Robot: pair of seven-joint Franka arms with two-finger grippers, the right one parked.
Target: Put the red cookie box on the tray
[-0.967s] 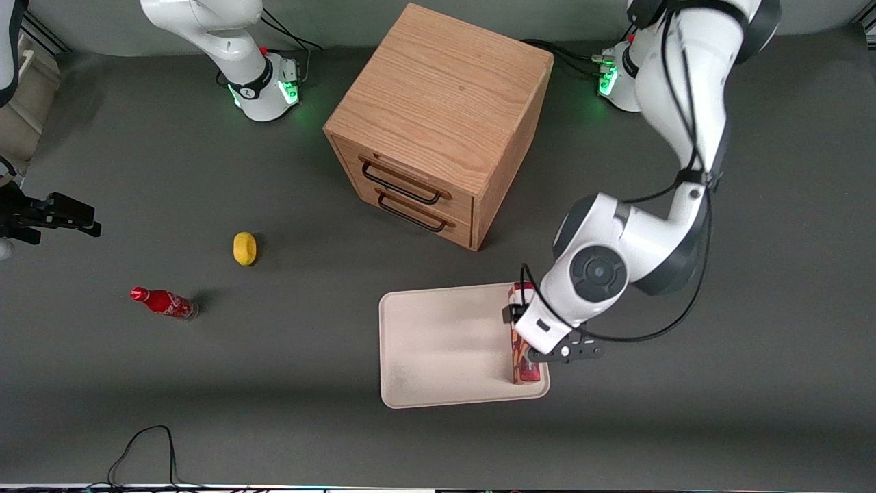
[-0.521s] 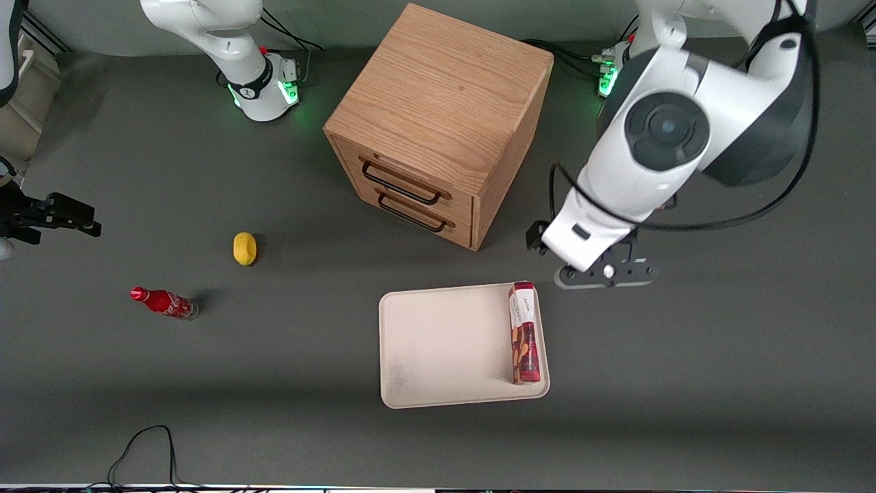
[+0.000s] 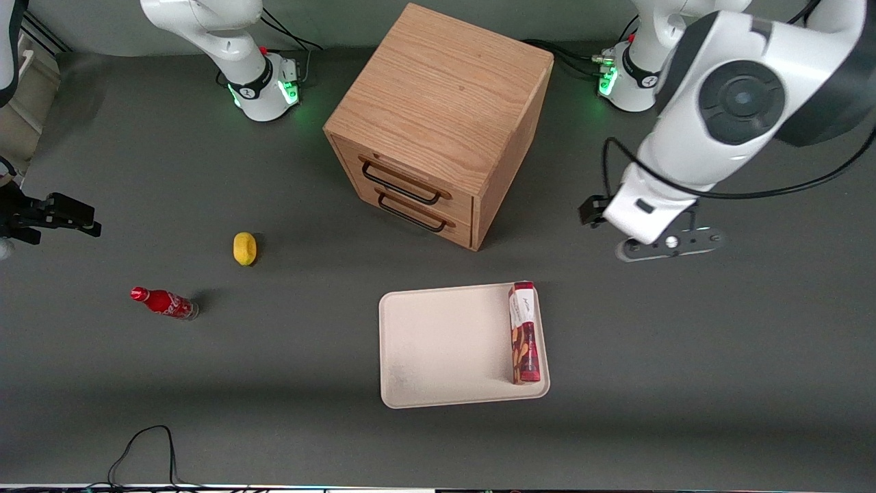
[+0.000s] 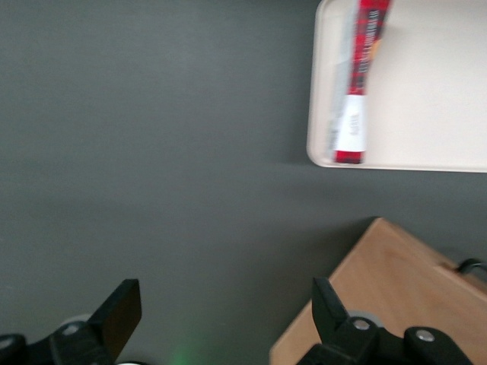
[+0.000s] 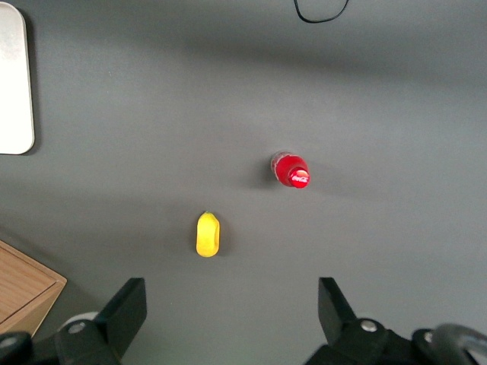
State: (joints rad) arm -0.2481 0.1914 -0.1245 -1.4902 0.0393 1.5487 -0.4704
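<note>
The gripper (image 3: pixel 660 245) has risen and withdrawn from the tray (image 3: pixel 438 342) since a second ago, when it was down at the box (image 3: pixel 524 332). Half a second ago it hung just past the tray's corner, farther from the front camera; now it is well apart from the tray, over bare table toward the working arm's end. It holds nothing: in the left wrist view its fingers (image 4: pixel 122 313) stand spread wide with only grey table between them. The box has not shifted across the three moments.

Task items: one box and one tray. The box lies flat in the tray, along the short rim on the working arm's side, with its white label end farther from the front camera and its dark-red end nearer. In the left wrist view the box (image 4: pixel 359 84) lies just beside the rim of the tray (image 4: pixel 319 91), near a rounded corner; whether it touches the rim cannot be told.

Other items, unchanged in place:
- One wooden cabinet (image 3: pixel 441 116) with two drawers, each with one black handle; it stands farther from the front camera than the tray.
- One yellow fruit (image 3: pixel 244 248) toward the parked arm's end of the table.
- One red bottle (image 3: pixel 164 302) nearer the front camera than the fruit.
- One black cable (image 3: pixel 147 445) at the table edge nearest the front camera.
</note>
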